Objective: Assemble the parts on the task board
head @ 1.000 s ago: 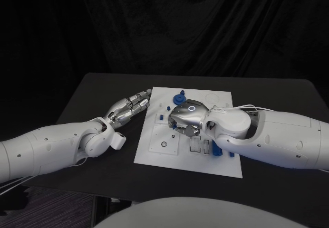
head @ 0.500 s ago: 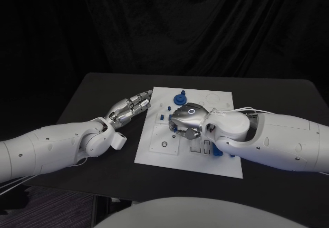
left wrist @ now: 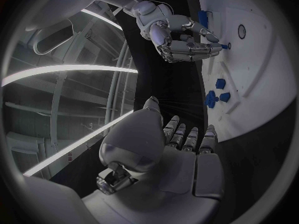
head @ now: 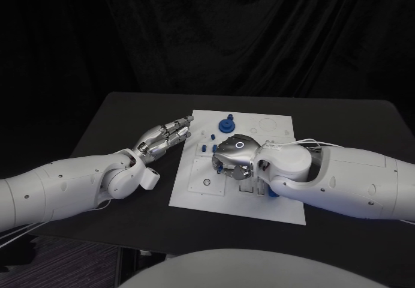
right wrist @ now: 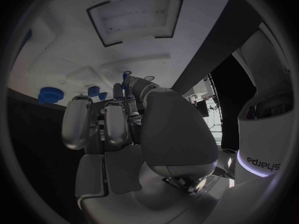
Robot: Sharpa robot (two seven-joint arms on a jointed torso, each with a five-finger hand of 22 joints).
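The white task board (head: 206, 198) lies mid-table. My right hand (head: 233, 157) hovers low over its middle with the fingers curled in, pinching a small blue peg (left wrist: 224, 46) at the fingertips; the right wrist view shows the peg (right wrist: 126, 79) pointing at the board (right wrist: 74, 59). A blue gear (head: 225, 125) stands near the board's far edge, with small blue pieces (head: 204, 147) beside the hand. My left hand (head: 164, 137) is flat and empty, fingers straight, just off the board's left edge.
Another blue part (head: 273, 192) lies by my right forearm near the board's front. Slots and round holes (head: 207, 182) mark the board's near half. Black table (head: 113, 120) surrounds the board.
My right hand has drawn nearer to me and slightly left over the board, still holding the peg. The left hand has barely shifted.
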